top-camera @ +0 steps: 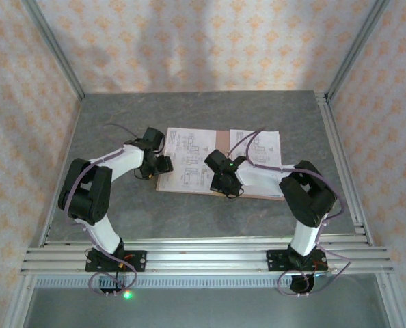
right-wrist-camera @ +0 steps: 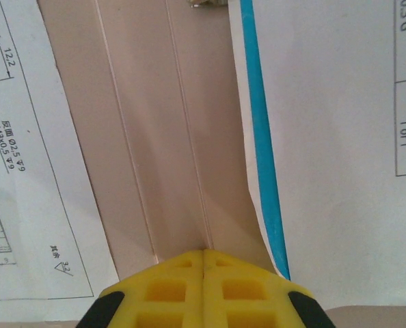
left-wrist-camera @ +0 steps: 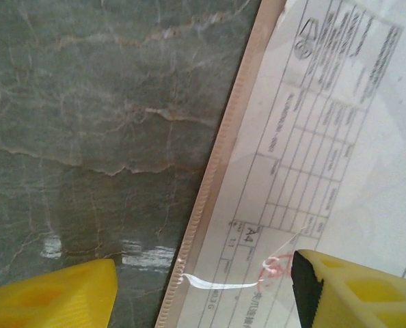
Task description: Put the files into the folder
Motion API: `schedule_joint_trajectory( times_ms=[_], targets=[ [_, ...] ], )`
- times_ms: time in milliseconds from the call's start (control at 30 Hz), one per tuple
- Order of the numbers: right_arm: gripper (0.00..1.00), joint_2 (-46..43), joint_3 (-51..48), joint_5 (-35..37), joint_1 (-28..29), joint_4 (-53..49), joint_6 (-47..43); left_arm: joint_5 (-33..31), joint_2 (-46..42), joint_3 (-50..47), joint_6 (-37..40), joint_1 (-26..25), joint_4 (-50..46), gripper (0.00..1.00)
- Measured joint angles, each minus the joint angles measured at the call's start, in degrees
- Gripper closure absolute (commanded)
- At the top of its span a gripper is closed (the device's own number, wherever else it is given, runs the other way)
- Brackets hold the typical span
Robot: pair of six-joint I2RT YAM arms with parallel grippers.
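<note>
Nearest you, the left gripper (left-wrist-camera: pixel 203 290) holds its two fingers apart. They straddle the left edge of the folder (left-wrist-camera: pixel 213 178), one finger over the table (left-wrist-camera: pixel 87 102) and one over a printed page. The right gripper (right-wrist-camera: pixel 203 270) has its fingers pressed together, tip at the folder's bare centre fold. Count one folder, lying open and flat at mid-table. Count two white printed files, the left sheet (top-camera: pixel 188 158) and the right sheet (top-camera: pixel 266 147). Count one teal sheet (right-wrist-camera: pixel 261 137), its edge showing beneath the right sheet.
</note>
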Motion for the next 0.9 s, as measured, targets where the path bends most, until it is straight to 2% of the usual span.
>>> schedule_joint_trajectory(
  times_ms=[200, 533, 900],
  targets=[
    [1.0, 0.11, 0.13, -0.24, -0.2, 0.02, 0.0, 0.26, -0.63, -1.95, -0.15, -1.29, 0.79, 0.31],
    [1.0, 0.11, 0.13, -0.46, -0.31, 0.02, 0.0, -3.02, -1.05, -2.99, -2.27, -5.68, 1.42, 0.31],
    [1.0, 0.11, 0.13, -0.61, -0.37, 0.02, 0.0, -1.92, -5.05, -5.99, -4.5, -6.34, 2.58, 0.32]
  ],
)
